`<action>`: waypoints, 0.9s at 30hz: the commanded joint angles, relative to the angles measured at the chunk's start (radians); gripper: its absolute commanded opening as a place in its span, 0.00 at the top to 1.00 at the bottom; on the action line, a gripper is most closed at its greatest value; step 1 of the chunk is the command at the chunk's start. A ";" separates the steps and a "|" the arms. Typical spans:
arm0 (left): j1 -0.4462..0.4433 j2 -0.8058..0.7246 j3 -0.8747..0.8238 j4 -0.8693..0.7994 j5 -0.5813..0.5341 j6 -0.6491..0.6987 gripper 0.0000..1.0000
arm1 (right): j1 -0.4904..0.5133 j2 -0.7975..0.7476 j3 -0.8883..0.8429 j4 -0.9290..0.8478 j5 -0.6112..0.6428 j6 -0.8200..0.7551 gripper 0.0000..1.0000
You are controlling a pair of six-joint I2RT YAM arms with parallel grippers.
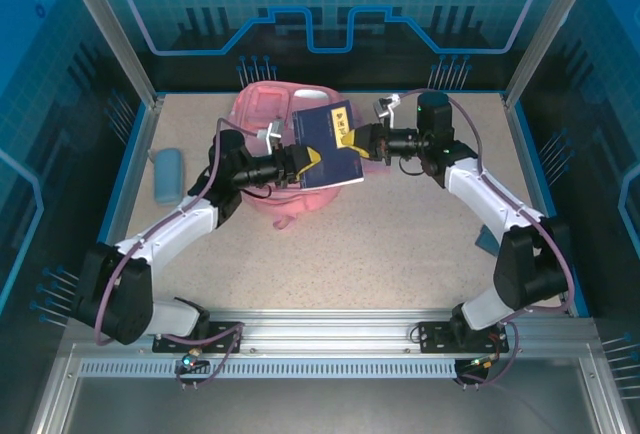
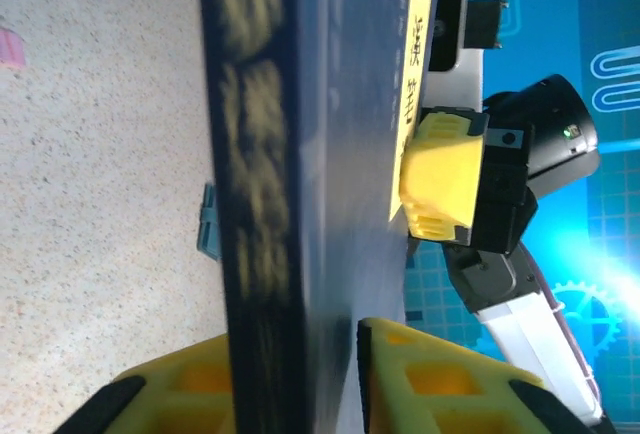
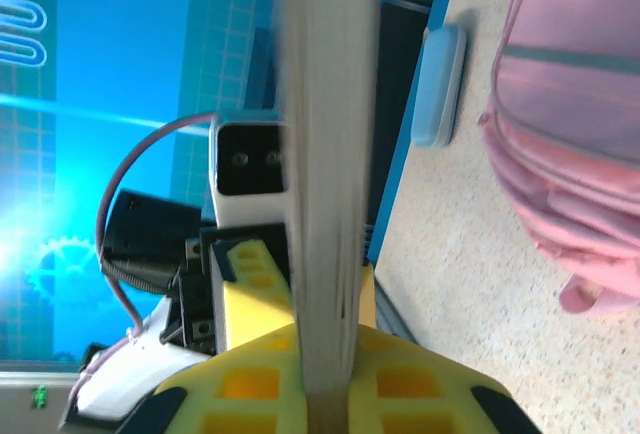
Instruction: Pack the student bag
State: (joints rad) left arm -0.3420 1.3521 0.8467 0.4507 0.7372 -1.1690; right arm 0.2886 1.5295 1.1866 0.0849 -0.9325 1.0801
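Note:
The student bag (image 1: 268, 112), a large pink backpack, lies at the back centre of the table and shows again in the right wrist view (image 3: 570, 154). Above it a dark blue book (image 1: 328, 144) with a yellow label hangs in the air between both grippers. My right gripper (image 1: 362, 140) is shut on the book's page edge (image 3: 325, 204), one yellow finger on either side. My left gripper (image 2: 295, 354) straddles the spine end (image 2: 258, 154) with its jaws slightly parted, a thin dark gap beside one finger (image 2: 430, 384).
A light-blue pencil case (image 1: 168, 174) lies near the table's left edge and also appears in the right wrist view (image 3: 440, 84). A small teal item (image 1: 487, 242) sits by the right arm. Blue walls surround the speckled table (image 1: 380, 244).

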 commanded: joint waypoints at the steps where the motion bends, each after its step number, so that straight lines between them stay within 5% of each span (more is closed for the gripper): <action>1: 0.007 -0.062 -0.051 0.053 -0.085 -0.040 0.62 | 0.038 -0.037 -0.017 0.076 0.141 0.092 0.92; 6: -0.007 -0.116 -0.162 0.151 -0.220 -0.116 0.54 | 0.093 -0.025 -0.016 0.134 0.341 0.165 0.93; 13: -0.016 -0.125 -0.274 0.326 -0.359 -0.210 0.58 | 0.166 0.012 -0.018 0.214 0.467 0.249 0.93; 21: -0.014 -0.100 -0.328 0.410 -0.449 -0.249 0.88 | 0.205 0.048 -0.041 0.215 0.478 0.282 0.89; 23: -0.006 -0.109 -0.344 0.398 -0.465 -0.246 0.97 | 0.205 0.055 -0.032 0.182 0.469 0.261 0.78; 27: 0.032 -0.183 -0.366 0.273 -0.488 -0.193 1.00 | 0.205 0.062 0.041 -0.144 0.533 0.093 0.31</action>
State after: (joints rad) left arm -0.3412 1.2396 0.4984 0.7727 0.3042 -1.4067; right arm 0.4801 1.5833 1.1622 0.1307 -0.4435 1.2915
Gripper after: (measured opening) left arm 0.119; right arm 0.625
